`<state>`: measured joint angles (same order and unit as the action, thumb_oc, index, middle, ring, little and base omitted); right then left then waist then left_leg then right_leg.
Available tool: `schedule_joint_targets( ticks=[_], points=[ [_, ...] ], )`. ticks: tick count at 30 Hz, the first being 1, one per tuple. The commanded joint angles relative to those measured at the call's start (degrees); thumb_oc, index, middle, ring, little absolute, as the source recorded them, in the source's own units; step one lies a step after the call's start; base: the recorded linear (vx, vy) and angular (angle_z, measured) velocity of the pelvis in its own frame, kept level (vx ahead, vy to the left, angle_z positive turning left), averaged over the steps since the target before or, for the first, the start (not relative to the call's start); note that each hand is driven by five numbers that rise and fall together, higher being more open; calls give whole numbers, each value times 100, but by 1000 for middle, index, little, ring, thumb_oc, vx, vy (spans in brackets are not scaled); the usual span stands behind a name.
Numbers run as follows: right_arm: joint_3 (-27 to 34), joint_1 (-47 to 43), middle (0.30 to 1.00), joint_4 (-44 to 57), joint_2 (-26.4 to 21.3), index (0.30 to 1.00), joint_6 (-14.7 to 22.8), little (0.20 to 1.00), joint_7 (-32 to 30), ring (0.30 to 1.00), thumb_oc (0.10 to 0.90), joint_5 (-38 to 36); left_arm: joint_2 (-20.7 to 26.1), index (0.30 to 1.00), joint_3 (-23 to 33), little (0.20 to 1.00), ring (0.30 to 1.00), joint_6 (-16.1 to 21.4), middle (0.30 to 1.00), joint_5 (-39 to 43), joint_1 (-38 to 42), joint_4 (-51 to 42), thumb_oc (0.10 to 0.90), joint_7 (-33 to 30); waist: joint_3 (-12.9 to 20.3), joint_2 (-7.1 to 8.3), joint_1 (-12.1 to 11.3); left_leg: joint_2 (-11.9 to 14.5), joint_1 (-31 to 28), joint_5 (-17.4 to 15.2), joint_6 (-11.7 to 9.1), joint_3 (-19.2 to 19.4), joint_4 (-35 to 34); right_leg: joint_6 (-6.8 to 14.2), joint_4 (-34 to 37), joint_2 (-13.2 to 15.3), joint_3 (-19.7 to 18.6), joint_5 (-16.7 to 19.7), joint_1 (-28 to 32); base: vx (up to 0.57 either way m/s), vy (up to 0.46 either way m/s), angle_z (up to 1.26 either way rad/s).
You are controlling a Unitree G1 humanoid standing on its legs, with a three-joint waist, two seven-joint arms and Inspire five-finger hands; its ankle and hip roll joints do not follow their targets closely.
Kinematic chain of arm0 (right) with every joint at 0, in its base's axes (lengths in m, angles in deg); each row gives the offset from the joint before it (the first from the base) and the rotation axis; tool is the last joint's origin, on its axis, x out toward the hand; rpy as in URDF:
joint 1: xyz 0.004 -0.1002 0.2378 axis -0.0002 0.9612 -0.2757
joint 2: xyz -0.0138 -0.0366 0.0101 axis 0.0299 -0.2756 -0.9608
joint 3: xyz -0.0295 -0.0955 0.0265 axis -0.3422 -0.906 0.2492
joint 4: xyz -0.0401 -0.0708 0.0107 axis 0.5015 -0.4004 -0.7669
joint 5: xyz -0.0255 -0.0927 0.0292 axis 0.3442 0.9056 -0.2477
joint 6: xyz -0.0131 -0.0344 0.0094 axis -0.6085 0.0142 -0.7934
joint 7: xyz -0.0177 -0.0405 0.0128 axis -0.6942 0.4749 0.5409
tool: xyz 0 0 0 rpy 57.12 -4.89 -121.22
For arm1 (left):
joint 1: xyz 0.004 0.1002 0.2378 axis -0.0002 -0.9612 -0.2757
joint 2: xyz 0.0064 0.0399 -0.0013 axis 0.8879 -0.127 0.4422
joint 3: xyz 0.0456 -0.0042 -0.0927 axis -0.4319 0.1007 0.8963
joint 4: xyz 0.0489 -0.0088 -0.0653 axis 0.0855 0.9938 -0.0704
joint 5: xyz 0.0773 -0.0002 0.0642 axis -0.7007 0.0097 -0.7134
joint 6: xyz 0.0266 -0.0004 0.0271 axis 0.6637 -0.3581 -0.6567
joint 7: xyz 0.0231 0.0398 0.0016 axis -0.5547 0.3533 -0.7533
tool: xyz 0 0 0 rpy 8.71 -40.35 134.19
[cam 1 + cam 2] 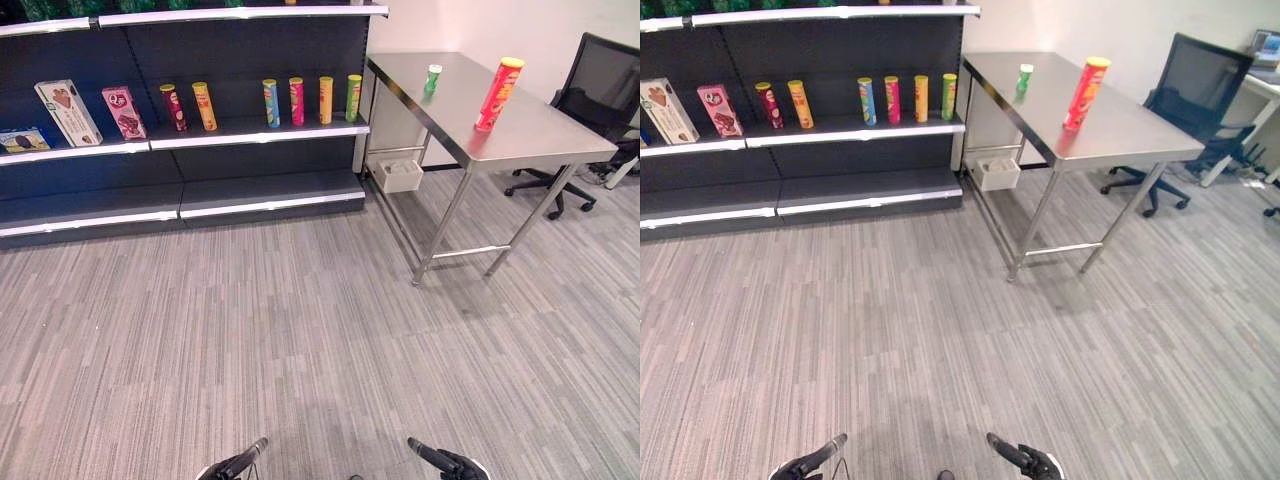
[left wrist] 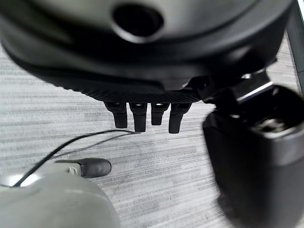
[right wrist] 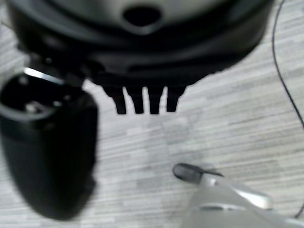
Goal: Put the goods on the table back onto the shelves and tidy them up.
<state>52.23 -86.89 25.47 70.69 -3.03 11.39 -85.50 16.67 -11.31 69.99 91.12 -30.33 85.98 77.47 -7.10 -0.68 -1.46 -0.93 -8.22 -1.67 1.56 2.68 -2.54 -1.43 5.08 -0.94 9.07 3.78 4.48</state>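
Steel bench (image 1: 540,135) is standing far ahead of my right hand (image 1: 452,464), carrying a tall red can (image 1: 499,94) and a small green can (image 1: 432,80). I'm holding my left hand (image 1: 236,465) low beside it, both with fingers straight and empty, above grey carpet (image 1: 300,320). The shelves (image 1: 200,135) are sitting far ahead of my left hand.

Red tube (image 1: 498,94) on steel-grey table (image 1: 540,135), green bottle (image 1: 432,80), dark shelves (image 1: 250,130), grey striped carpet (image 1: 300,330)
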Motion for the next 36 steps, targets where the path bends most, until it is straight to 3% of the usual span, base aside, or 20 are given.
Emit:
schedule_joint_targets(
  ticks=[1,28,34,36],
  points=[
    [-28,-74,900,201,-242,900,188,900,-120,900,800,-179,180,900,-8,900,900,303,900,35,295,-113,800,-3,-31,239,1,218,52,8,-385,-140,-246,834,-8,557,-117,-311,311,0,0,0],
    [-108,-104,900,194,-343,900,170,900,-47,900,800,-169,189,900,-266,900,900,238,900,-249,359,-46,800,53,-150,135,158,375,39,52,-471,-148,-233,725,-8,381,-188,-380,283,6,-21,-2],
    [-121,-89,900,256,-359,900,190,900,-53,900,800,-214,202,900,-236,900,900,225,900,-98,395,-117,800,11,-272,176,156,433,250,-58,-513,-255,179,635,-22,323,-170,-415,259,19,-76,1],
    [-125,-102,900,273,-372,900,208,900,-81,900,800,-255,210,900,-187,900,900,219,900,64,416,-182,800,-39,-416,227,131,380,637,-152,-565,-326,875,523,-110,298,-200,-497,210,-3,-122,9]
  ],
)
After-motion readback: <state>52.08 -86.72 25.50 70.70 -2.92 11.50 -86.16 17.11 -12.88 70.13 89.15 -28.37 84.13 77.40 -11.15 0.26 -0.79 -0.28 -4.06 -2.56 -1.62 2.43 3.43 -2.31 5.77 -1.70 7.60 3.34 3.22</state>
